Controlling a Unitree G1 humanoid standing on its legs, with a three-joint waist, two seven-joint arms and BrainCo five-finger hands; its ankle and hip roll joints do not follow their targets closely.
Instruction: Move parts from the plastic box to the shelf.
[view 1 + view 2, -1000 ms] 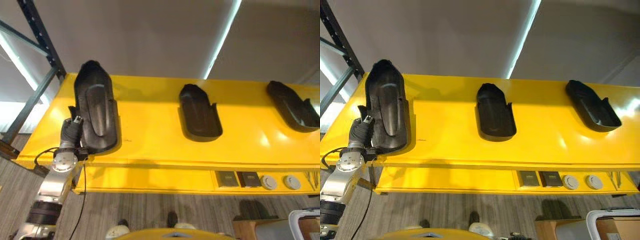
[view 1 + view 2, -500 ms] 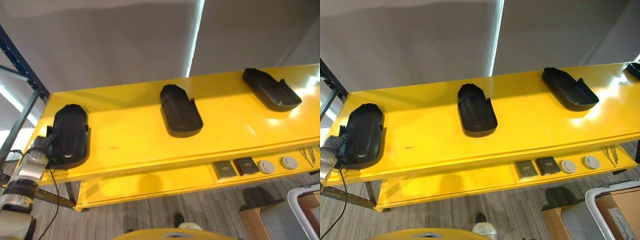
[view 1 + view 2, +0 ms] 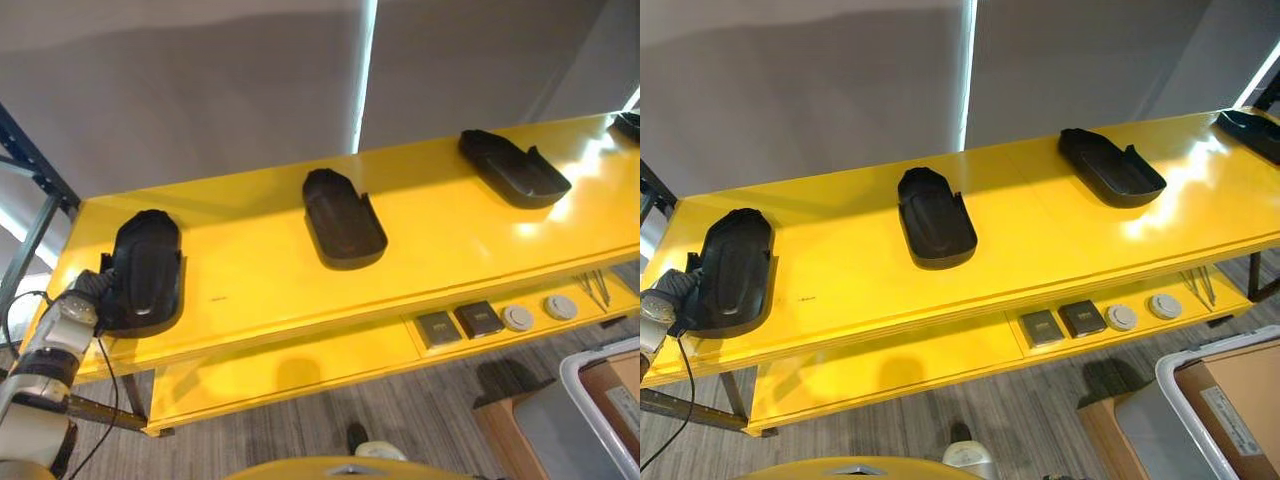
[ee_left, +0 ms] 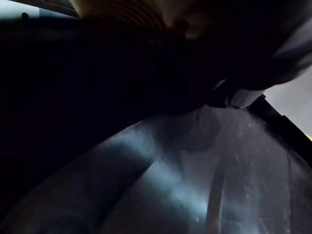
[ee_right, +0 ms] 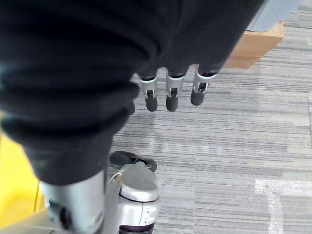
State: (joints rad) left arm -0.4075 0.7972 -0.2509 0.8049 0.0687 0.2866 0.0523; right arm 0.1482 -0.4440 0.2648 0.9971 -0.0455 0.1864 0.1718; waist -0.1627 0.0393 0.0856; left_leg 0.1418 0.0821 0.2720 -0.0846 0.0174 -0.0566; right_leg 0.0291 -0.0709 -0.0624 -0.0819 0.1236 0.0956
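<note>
A black moulded part (image 3: 146, 272) lies flat at the left end of the yellow shelf (image 3: 260, 280), near the front edge. A second earlier it stood tipped up against the robot's left hand, its long side rising from the shelf; now it rests level on the shelf. The left hand (image 3: 88, 286) is still pressed against the part's outer left side, the dark cover touching its rim. Its fingers are hidden behind the part and lost in the dark of the left wrist view, so whether they grip or have let go cannot be told.

The camera has also swung to the right over that second, bringing more of the shelf into sight. A second black part (image 3: 343, 216) lies near the middle, a third (image 3: 511, 167) well apart to the right, and the tip of a fourth (image 3: 1250, 128) at the far right end. On the lower ledge sit two small square pads (image 3: 458, 324) and two round discs (image 3: 538, 312). The grey-rimmed plastic box (image 3: 1200, 385) shows at the lower right, on the floor.

The right hand (image 5: 170, 90) hangs over the carpet, fingers straight and holding nothing.

By the look of it, this part is placed; releasing it and turning back to the box would be the likely next step.
</note>
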